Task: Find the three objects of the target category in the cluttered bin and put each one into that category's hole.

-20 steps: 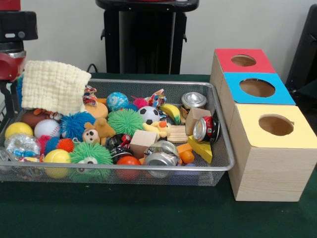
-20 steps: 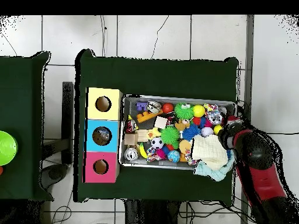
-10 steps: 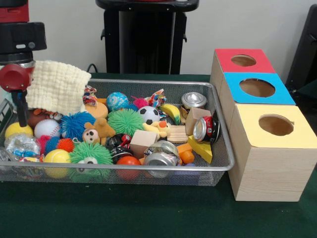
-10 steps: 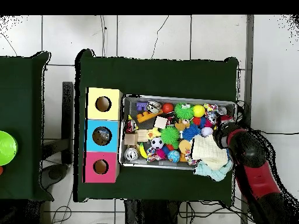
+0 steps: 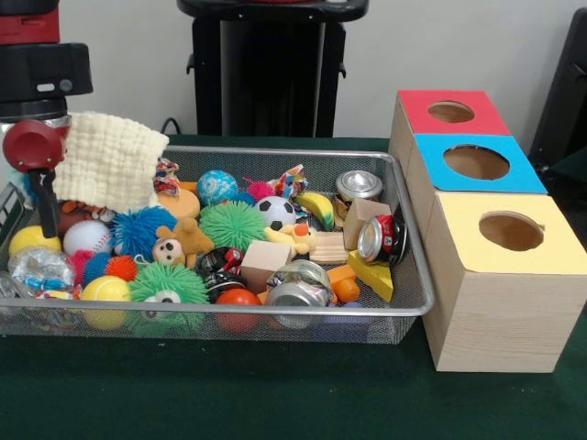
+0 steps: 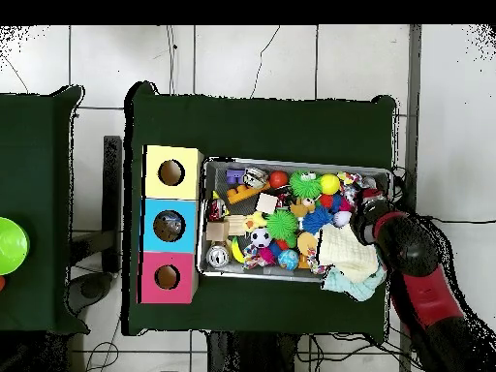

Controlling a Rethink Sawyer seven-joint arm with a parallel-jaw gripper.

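Observation:
A wire mesh bin holds a jumble of balls, spiky toys, wooden blocks and crushed cans. Cans lie at the right end and at the front. A soccer ball, a baseball and a wooden block lie among them. A cream cloth drapes over the bin's left end. My gripper hangs at that end, beside the cloth and just above a yellow ball. Nothing shows in its hold.
Three wooden boxes stand in a row right of the bin, each with a round hole: red top, blue top, yellow top. A green bowl sits on a separate table.
The arm has shifted inward over the bin's cloth-covered end, bringing the gripper down beside the cloth. The toys and cans lie as before.

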